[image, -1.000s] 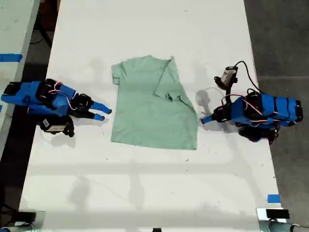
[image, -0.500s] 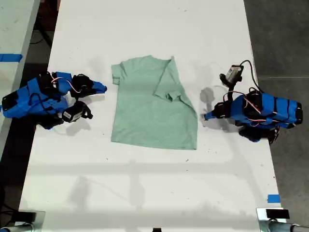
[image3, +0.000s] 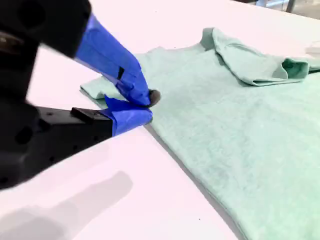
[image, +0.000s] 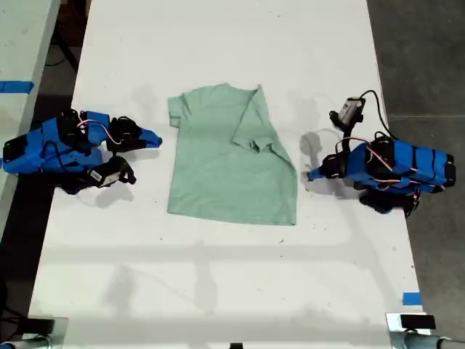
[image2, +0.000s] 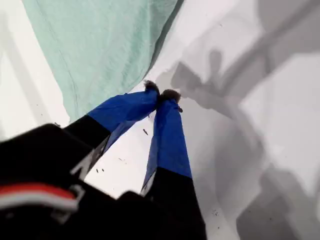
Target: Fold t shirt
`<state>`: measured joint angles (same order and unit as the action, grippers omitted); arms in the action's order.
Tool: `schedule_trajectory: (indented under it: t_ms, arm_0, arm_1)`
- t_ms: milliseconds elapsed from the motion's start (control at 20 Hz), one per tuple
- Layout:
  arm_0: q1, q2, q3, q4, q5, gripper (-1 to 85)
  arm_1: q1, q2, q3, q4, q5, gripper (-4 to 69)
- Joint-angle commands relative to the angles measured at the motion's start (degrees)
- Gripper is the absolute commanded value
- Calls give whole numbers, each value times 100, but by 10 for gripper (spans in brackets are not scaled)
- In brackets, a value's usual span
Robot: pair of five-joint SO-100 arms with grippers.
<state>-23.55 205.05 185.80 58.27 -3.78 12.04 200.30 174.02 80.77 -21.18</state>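
The t shirt (image: 231,156) lies flat mid-bench (image: 218,291), one side already folded inward. My first gripper (image2: 161,93) and my second gripper (image3: 145,102) both have jaws pressed together, holding nothing. For the next fold I'd spread the second's jaws, slide under the unfolded sleeve edge and pinch one layer only.

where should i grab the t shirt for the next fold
Take the t shirt at its unfolded sleeve on the exterior view's left. My second gripper is shut beside that free single-layer edge, so coming in from that side looks easiest; the other sleeve is already folded over.
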Motion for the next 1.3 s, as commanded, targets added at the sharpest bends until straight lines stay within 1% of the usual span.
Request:
schedule_trajectory:
  t_ms: [0,100,200,250,300,350,400,450,500,550,600,650,700,750,800,850,900,1000,1100,1250]
  arm_0:
    - [431,35,264,-9,-237,-2]
    - [677,18,264,0,-316,-2]
    - [589,-18,264,9,-360,-2]
    - [650,53,185,-97,-475,-3]
    - [738,-70,-220,-387,-70,-4]
    - [650,-958,-1055,-141,-123,-4]
    - [448,-3015,-2461,299,-88,-4]
    - [378,-5335,-4210,1055,-26,-4]
    - [158,-7128,-6064,1916,246,-4]
    - [-255,-8218,-7392,2241,932,-4]
    - [-861,-8710,-8112,2241,1494,16]
    - [-1556,-9105,-8499,2259,1969,95]
    - [-2294,-9448,-8622,2285,2329,153]
    - [-2892,-9940,-8666,2259,2698,190]
    - [-3243,-10714,-8912,2276,3287,223]
    - [-3445,-11540,-9264,2338,3665,240]
    - [-3595,-12138,-9519,2347,3902,247]
    - [-3762,-12604,-9729,2145,4157,248]
    - [-3674,-12779,-9940,2030,4280,243]
    - [-3146,-13210,-10415,2030,4324,240]
  arm_1:
    - [0,44,185,18,44,21]
    - [-26,44,185,18,132,21]
    - [-35,44,185,18,149,21]
    - [-35,44,185,18,141,21]
    - [-26,44,185,18,141,21]
    - [0,44,185,18,123,21]
    - [35,44,193,18,114,21]
    - [70,44,193,9,97,21]
    - [70,44,193,9,88,21]
    - [35,44,193,9,123,21]
    - [-18,44,193,9,167,21]
    - [-70,44,193,9,202,21]
    - [-97,44,193,9,211,21]
    - [-97,44,193,9,185,21]
    - [-88,44,193,9,141,21]
    - [-62,44,193,9,88,21]
    - [-62,44,193,9,62,21]
    - [-88,44,193,9,79,21]
    - [-132,44,193,9,123,21]
    - [-88,44,193,9,79,21]
